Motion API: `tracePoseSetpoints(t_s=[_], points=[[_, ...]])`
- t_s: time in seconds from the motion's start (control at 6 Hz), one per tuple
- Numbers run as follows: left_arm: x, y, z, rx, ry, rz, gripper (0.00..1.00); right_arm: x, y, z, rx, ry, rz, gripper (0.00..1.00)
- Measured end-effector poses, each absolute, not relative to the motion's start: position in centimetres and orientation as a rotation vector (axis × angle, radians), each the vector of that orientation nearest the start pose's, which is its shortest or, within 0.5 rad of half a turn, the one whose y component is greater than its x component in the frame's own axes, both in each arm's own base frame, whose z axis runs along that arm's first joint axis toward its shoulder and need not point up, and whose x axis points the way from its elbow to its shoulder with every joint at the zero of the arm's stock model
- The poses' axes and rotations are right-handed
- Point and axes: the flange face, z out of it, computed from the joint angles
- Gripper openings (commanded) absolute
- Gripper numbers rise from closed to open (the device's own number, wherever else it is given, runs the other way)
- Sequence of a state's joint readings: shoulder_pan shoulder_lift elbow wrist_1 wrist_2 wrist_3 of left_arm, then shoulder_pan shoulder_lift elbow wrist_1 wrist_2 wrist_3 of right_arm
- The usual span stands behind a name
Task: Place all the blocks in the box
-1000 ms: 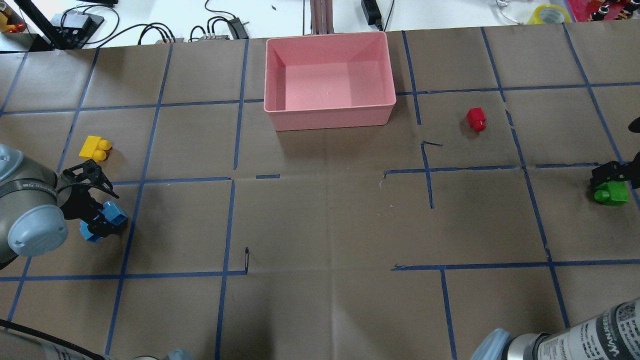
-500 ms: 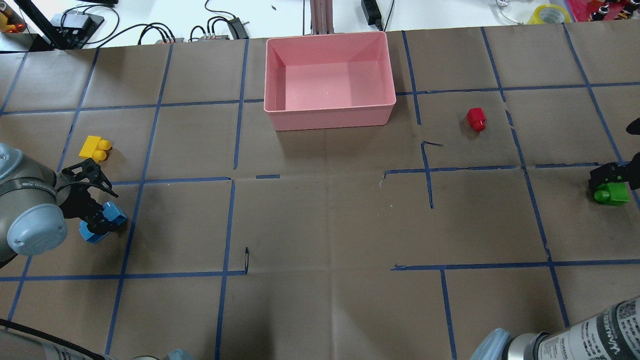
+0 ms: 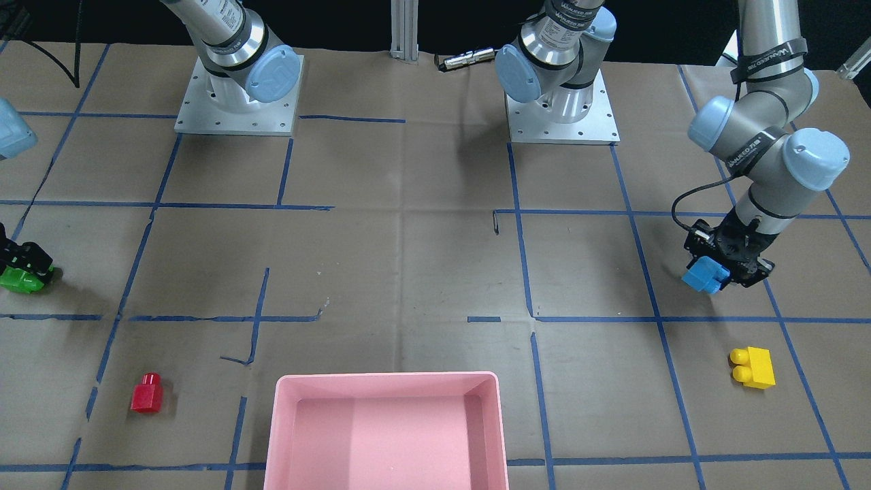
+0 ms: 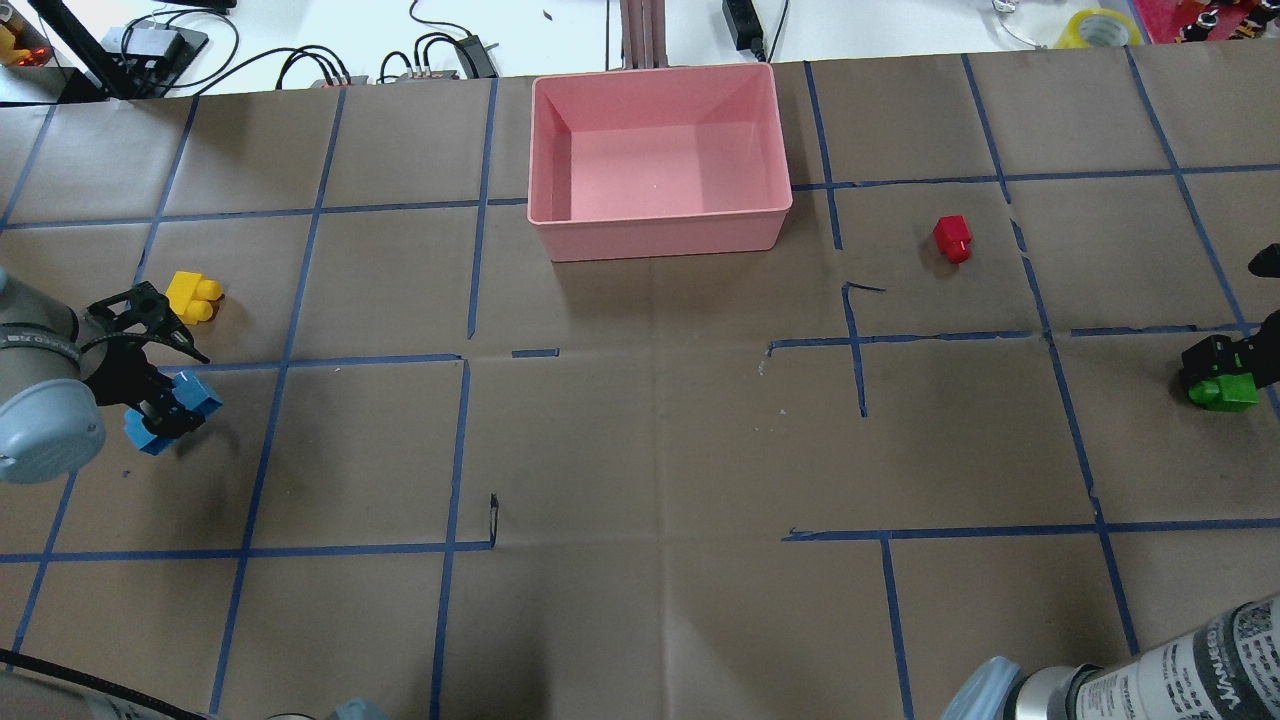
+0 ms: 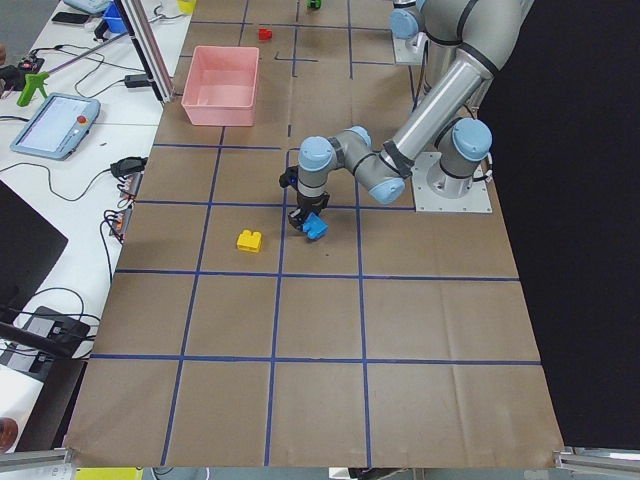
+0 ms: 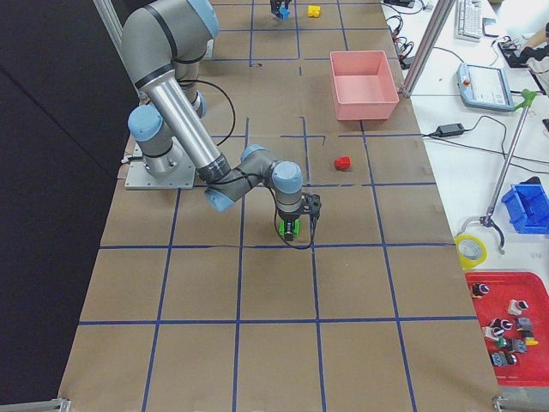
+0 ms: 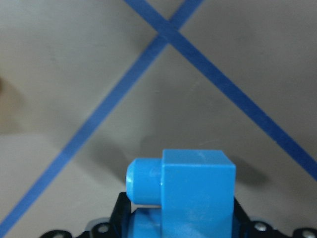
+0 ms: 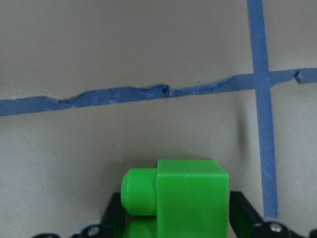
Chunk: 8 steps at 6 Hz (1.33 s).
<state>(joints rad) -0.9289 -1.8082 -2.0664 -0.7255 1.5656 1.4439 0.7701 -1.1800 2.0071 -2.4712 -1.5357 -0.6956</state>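
My left gripper (image 4: 167, 412) is shut on the blue brick (image 4: 200, 392) and holds it off the table at the left; its shadow lies below it in the left wrist view (image 7: 197, 191). The yellow brick (image 4: 192, 296) lies on the table just beyond it. My right gripper (image 4: 1214, 368) is closing around the green brick (image 4: 1226, 391) at the far right edge, low over the table; the brick fills the right wrist view (image 8: 184, 198). The red brick (image 4: 952, 238) lies right of the pink box (image 4: 660, 232), which holds nothing.
The table is covered in brown paper with blue tape lines. Cables and a power strip (image 4: 742, 22) lie beyond the far edge behind the box. The arm bases (image 3: 237, 102) stand at the robot's side of the table.
My left gripper has risen with the blue brick and moved left, toward the yellow brick. My right gripper around the green brick has shifted only slightly.
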Motion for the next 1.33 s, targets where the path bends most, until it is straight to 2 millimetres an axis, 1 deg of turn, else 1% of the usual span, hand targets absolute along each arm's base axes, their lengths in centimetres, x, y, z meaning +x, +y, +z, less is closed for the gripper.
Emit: tracePoseSetpoints(t_s=[0.17, 0.33, 0.5, 0.67, 0.83, 1.0, 1.17, 1.33], points=[[20.3, -50.7, 26.3, 1.123, 2.835, -0.105, 0.02, -28.8, -46.9, 17.5, 0.168, 3.164, -0.110, 0.33], [19.5, -54.2, 30.8, 1.028, 2.887, -0.114, 0.02, -28.8, -46.9, 17.7, 0.172, 3.168, -0.104, 0.27], [16.6, -58.3, 34.6, 0.937, 2.925, -0.135, 0.02, -28.8, -46.8, 18.2, 0.173, 3.166, -0.094, 0.11], [12.3, -62.6, 37.2, 0.824, 2.955, -0.175, 0.02, -28.6, -46.7, 19.2, 0.175, 3.157, -0.076, 0.05], [7.4, -66.8, 39.0, 0.667, 3.005, -0.232, 0.02, -28.5, -46.8, 21.2, 0.171, 3.158, -0.080, 0.04], [1.3, -70.4, 40.6, 0.476, 3.091, -0.279, 0.02, -28.7, -47.5, 24.9, 0.154, 3.186, -0.148, 0.04], [-5.1, -73.2, 41.8, 0.292, 3.169, -0.302, 0.02, -28.4, -49.1, 29.5, 0.091, 3.231, -0.266, 0.04], [-12.4, -75.0, 42.0, 0.147, 3.220, -0.312, 0.02, -27.3, -51.2, 33.3, -0.012, 3.269, -0.370, 0.04]])
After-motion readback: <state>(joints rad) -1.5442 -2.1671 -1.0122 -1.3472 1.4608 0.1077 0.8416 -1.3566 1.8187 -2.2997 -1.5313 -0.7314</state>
